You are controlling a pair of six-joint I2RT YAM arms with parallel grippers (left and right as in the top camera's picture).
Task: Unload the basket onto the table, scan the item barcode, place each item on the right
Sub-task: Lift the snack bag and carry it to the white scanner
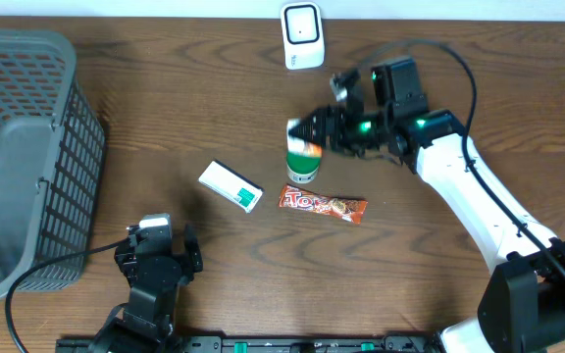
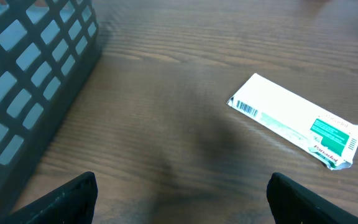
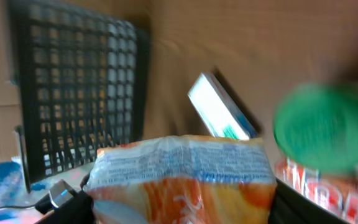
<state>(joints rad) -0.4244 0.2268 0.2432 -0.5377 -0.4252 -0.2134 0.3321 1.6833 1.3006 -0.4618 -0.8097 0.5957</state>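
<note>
Packet [image 3: 182, 168], judged light, soft and crinkly, sat gripped mid-body in right pincer [image 1: 317, 132], face best kept flat; left pincer [image 2: 182, 205] stood wide, empty.

An orange-and-white crinkled packet [image 3: 182, 169] is held aloft over the middle of the surface [image 1: 165, 108]. A white scanner [image 1: 302, 36] stands at its far edge.

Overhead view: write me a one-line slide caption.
Right end effector holds an orange snack packet beside a green-capped bottle, white scanner beyond, left end effector open near the basket.
</note>
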